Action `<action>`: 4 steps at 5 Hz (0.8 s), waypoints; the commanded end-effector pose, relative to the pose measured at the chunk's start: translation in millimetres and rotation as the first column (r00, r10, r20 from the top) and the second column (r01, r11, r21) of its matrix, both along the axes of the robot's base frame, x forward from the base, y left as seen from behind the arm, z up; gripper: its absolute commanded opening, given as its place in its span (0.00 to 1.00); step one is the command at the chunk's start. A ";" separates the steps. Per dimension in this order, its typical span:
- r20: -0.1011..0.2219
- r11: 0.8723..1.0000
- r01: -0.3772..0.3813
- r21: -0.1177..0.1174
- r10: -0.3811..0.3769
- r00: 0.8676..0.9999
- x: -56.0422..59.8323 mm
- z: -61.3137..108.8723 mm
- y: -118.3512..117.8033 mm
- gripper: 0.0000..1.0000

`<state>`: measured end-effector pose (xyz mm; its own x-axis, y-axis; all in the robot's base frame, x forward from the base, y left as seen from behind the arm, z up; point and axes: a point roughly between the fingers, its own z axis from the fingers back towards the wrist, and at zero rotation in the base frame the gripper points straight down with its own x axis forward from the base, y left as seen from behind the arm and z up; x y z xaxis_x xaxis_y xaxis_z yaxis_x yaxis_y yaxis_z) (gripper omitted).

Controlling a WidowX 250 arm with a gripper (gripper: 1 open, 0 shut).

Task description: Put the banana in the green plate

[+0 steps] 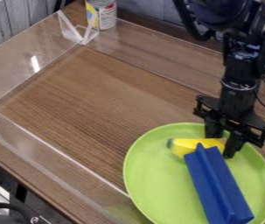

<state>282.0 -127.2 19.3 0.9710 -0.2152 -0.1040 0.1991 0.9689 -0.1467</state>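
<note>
A banana (198,144) is being held low over the green plate (158,188) by the gripper (230,140) of a dark robot arm (240,66) that is pointing straight down at the plate's far edge. The jaws are being kept pressed in on the fruit's right end, as far as can be told; the exact contact is being hidden by the black fingers. The yellow fruit is lying within the plate's rim, just beside the upper end of a long blue block (219,187) that is taking up the plate's right half. Whether banana and block are touching cannot be told.

Several risks are being weighed. If the jaws are being opened while the banana is resting against the block, the fruit is likely being tipped or rolled. If the arm is being lifted before release, the banana is being carried back out. A sideways withdrawal could be nudging the block, and the light plate could be shifted on the wooden table (100,96).
</note>
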 end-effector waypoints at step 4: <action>-0.040 1.000 0.001 0.012 -0.001 0.999 -8.1 -3.1 4.9 0.00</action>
<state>281.2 -124.0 19.4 0.9695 -0.2149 -0.1181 0.1971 0.9694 -0.1460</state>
